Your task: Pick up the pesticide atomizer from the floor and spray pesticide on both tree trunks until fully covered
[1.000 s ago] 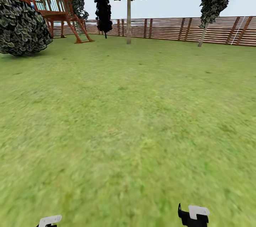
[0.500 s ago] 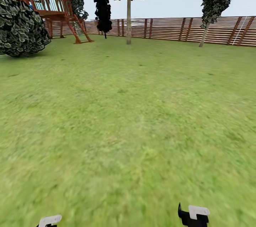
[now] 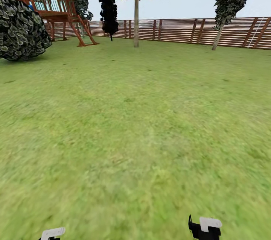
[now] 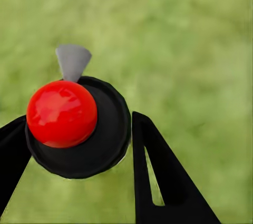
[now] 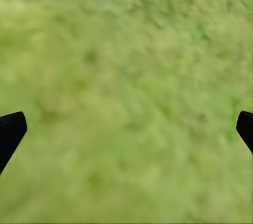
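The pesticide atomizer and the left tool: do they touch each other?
Touching. In the left wrist view, the pesticide atomizer, with its red knob, sits between the black fingers of the left tool, and both fingers press against its round black body.

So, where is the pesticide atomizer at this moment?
In the left wrist view the pesticide atomizer sits between the fingers of the left gripper, above the grass.

Atomizer (image 4: 79, 129): glossy red knob, matt black cap (plastic-looking); slatted wood fence (image 3: 180, 31).
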Motion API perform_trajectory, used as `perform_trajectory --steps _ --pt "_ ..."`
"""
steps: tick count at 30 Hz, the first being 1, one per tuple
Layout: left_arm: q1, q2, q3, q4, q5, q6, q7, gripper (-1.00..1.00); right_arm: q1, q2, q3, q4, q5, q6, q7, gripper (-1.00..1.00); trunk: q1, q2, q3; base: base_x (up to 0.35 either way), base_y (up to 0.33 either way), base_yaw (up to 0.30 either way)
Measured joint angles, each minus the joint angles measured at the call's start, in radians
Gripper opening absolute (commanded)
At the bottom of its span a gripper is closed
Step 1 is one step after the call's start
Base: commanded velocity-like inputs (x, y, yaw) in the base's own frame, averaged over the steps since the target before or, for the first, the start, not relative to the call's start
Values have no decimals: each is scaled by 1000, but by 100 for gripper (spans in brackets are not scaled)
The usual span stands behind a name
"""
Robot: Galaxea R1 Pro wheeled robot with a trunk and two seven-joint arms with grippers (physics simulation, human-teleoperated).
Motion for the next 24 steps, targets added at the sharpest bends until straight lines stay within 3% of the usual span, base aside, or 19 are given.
perform_trajectory --steps 24 --pt "0 0 0 0 0 0 0 -100 0 -2 0 0 5 0 0 100 0 0 0 338 0 0"
